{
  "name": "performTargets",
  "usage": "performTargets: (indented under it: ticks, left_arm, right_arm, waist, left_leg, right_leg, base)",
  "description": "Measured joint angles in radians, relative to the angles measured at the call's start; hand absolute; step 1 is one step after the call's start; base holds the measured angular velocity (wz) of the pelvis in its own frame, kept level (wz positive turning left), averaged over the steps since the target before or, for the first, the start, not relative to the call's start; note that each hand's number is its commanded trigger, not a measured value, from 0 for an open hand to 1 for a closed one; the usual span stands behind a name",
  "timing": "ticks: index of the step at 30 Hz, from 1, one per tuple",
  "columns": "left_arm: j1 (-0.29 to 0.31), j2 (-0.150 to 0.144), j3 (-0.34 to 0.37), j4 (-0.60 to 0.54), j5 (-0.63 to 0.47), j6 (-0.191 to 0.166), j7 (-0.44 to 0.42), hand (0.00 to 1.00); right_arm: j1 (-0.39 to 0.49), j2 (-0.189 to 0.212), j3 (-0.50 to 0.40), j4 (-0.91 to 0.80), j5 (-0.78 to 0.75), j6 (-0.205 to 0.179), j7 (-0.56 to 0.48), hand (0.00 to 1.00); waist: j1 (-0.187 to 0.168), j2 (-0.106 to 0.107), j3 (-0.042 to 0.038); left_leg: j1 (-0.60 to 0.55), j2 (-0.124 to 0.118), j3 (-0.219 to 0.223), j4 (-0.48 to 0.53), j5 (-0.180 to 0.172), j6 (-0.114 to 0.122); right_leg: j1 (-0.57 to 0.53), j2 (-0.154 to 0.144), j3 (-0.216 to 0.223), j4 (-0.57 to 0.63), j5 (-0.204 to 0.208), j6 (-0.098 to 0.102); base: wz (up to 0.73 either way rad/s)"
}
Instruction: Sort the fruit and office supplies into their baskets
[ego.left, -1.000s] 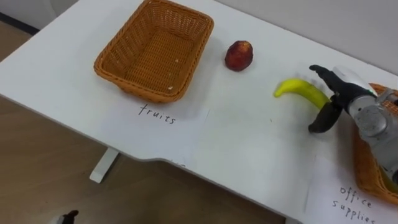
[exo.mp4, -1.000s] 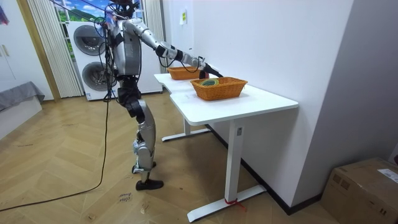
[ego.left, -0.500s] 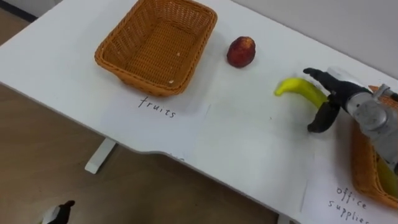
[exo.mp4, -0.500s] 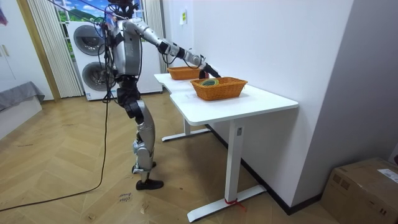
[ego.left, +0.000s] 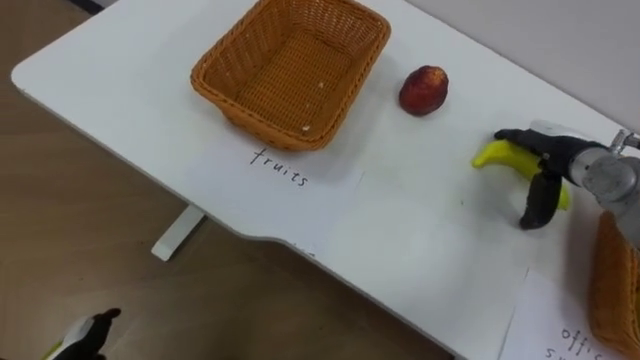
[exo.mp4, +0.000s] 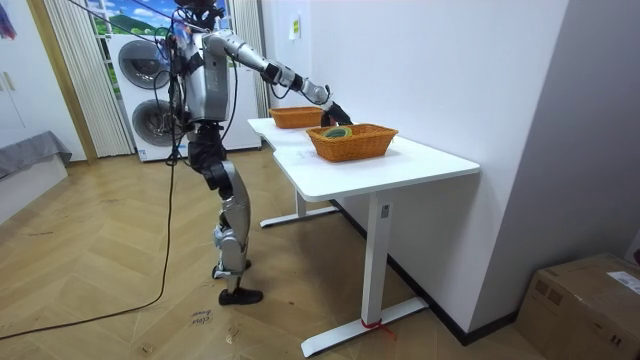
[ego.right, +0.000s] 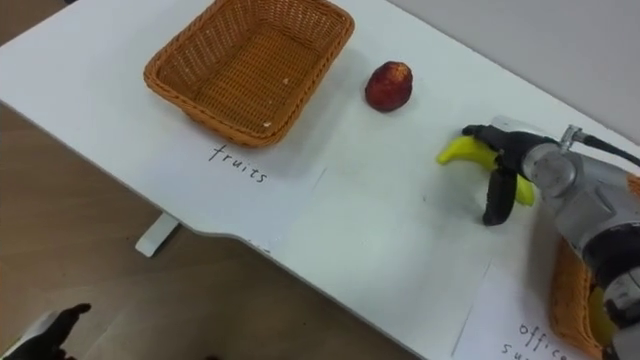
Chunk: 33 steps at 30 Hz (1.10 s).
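In the left eye view our right hand (ego.left: 548, 172) sits over the banana (ego.left: 497, 155), which lies flat on the table (ego.left: 400, 230). The fingers (ego.left: 515, 138) run along the banana's far side and the thumb (ego.left: 535, 205) reaches down on its near side. The two stand apart, straddling it rather than clamped on it, as far as we can judge. The banana's long axis runs roughly in line with the fingers: one tip pokes out past the fingertips to the hand's left, and the other end shows on the wrist side of the thumb. Further to the hand's left sits a red fruit (ego.left: 424, 90), and beyond that, well apart, the fruit basket (ego.left: 290, 70), with no fruit in it. The office basket (ego.left: 610, 300) lies just behind the wrist. Our left hand (ego.left: 88, 332) hangs low, off the table's near edge and much the farther of the two, so we judge this pick belongs to the right. In the right eye view a sliver of yellow shows on the wrist side of the thumb, so the thumb crosses the banana partway along. In the room view we stand at the table's side, right arm stretched out, the hand between the two baskets. We judge the coming move to be a squeeze across the banana's short axis, then a carry to the hand's left, past the red fruit.
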Motion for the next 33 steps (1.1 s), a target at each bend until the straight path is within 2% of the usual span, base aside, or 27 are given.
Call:
performTargets:
  ticks: [5,6,7,8,11,16,26,27,30,33]
  left_arm:
    - [0.0,0.0,0.0,0.0,0.0,-0.001,0.0,0.0]
    - [0.0,0.0,0.0,0.0,0.0,-0.001,0.0,0.0]
    - [0.0,0.0,0.0,0.0,0.0,-0.001,0.0,0.0]
    - [0.001,0.0,0.0,0.0,0.0,-0.002,0.0,0.0]
    - [0.001,0.0,0.0,0.0,0.0,-0.003,0.002,0.0]
    - [0.0,0.0,0.0,0.0,0.0,-0.006,0.003,0.0]
    - [-0.003,-0.004,-0.001,0.016,-0.001,-0.007,0.005,0.0]
    - [-0.002,-0.003,0.0,0.022,-0.002,-0.007,0.005,0.0]
    - [0.003,-0.005,0.001,0.023,-0.003,-0.006,0.005,0.0]
    - [0.002,-0.005,0.001,0.023,-0.003,-0.006,0.006,0.0]
  right_arm:
    - [-0.001,-0.005,0.013,-0.007,0.001,0.0,0.0,0.0]
    - [-0.001,-0.007,0.016,-0.013,0.001,0.001,0.001,0.36]
    - [-0.001,-0.009,0.016,-0.016,0.001,0.001,0.001,0.63]
    - [-0.001,-0.012,0.017,-0.022,0.0,0.001,0.004,1.0]
    - [0.0,-0.017,0.017,-0.029,0.0,0.001,0.006,1.0]
    - [-0.003,-0.02,-0.004,-0.035,0.004,0.002,-0.071,1.0]
    - [0.01,-0.018,-0.007,-0.064,-0.005,0.0,-0.097,1.0]
    - [0.013,-0.018,-0.011,-0.073,-0.005,0.0,-0.098,1.0]
    - [0.026,-0.018,-0.015,-0.082,-0.003,-0.001,-0.102,1.0]
    - [0.032,-0.018,-0.015,-0.1,-0.002,0.0,-0.103,1.0]
  waist:
    - [0.002,0.0,0.0]
    - [0.002,0.0,0.0]
    - [0.002,0.0,0.0]
    - [0.002,0.0,0.0001]
    - [0.002,0.001,0.0011]
    - [0.006,0.008,0.0056]
    - [0.009,0.003,0.0021]
    - [0.004,-0.002,-0.0015]
    - [0.0,0.004,0.0026]
    - [0.0,0.004,0.0015]
  left_leg:
    - [-0.002,0.001,0.001,0.0,0.0,-0.001]
    - [-0.004,0.001,0.001,0.0,0.001,-0.001]
    - [-0.005,0.001,0.002,0.0,0.001,-0.001]
    - [-0.006,0.001,0.003,0.0,0.001,-0.001]
    - [-0.006,0.001,0.003,0.0,0.001,-0.001]
    - [-0.006,0.002,0.004,-0.001,0.001,-0.002]
    - [0.007,0.002,0.016,-0.014,0.002,-0.002]
    - [0.008,0.002,0.016,-0.013,0.002,-0.002]
    - [0.021,0.003,0.015,-0.015,0.001,-0.002]
    - [0.023,0.004,0.016,-0.018,0.001,-0.002]
  right_leg:
    - [-0.003,0.0,0.001,0.0,0.0,0.0]
    - [-0.005,0.0,0.002,0.002,0.0,0.0]
    - [-0.007,0.0,0.003,0.003,0.0,0.0]
    - [-0.01,0.0,0.004,0.005,0.0,0.0]
    - [-0.012,0.0,0.004,0.009,0.0,0.0]
    - [-0.014,0.0,0.005,0.009,0.0,0.0]
    - [-0.009,0.002,0.021,0.001,0.0,0.0]
    - [-0.004,0.003,0.015,-0.005,0.0,0.0]
    - [0.01,0.004,0.011,-0.008,0.0,0.0]
    - [0.01,0.004,0.015,-0.008,0.0,0.0]
  base:
    - [0.0]
    - [0.0]
    - [0.0]
    - [0.0]
    - [0.0]
    - [0.0]
    - [-0.02]
    - [0.04]
    - [0.03]
    - [-0.01]
